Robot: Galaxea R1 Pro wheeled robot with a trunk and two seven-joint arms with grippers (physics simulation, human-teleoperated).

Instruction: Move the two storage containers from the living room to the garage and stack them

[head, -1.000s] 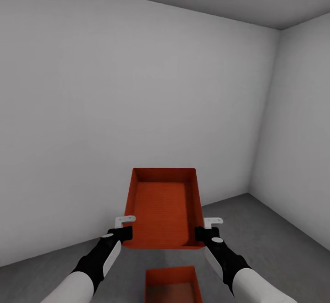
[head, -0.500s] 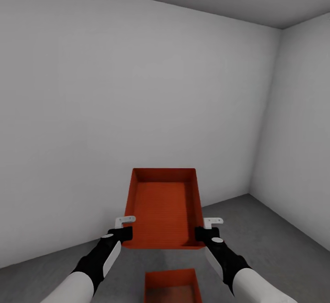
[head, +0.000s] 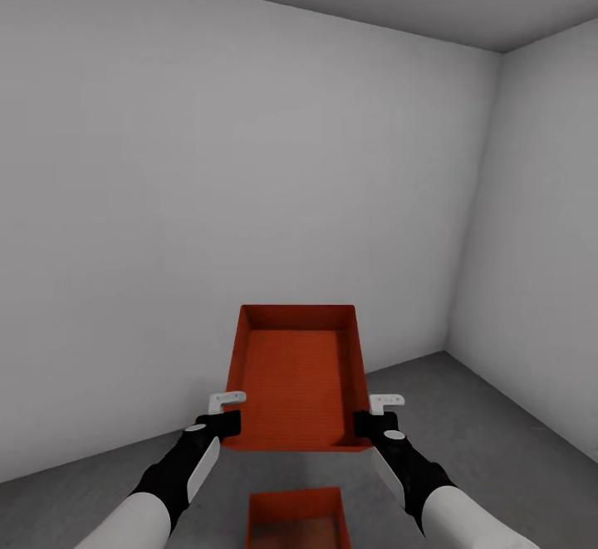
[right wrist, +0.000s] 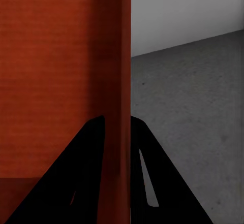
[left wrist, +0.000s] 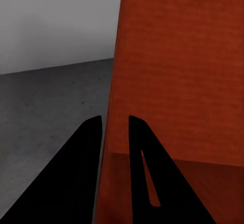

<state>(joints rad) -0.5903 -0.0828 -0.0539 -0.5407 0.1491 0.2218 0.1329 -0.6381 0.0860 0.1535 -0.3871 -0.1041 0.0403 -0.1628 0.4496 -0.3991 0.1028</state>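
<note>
Garage corner, plain white walls point(head: 249, 200), grey concrete floor point(head: 515, 449). Held container point(head: 295, 379) carried tilted between both arms; left gripper point(head: 223, 413) clamped on its left side wall, right gripper point(head: 375, 414) clamped on its right side wall, each wall pinched between narrow fingers in the wrist views. Second container point(head: 295, 520) sat on the floor below. Over the last second it slid lower and leftward in the head view and the room corner shifted too: camera motion, probably the base repositioning. Judged: lining up for stacking; lower bin sat slightly left of the held one.
</note>
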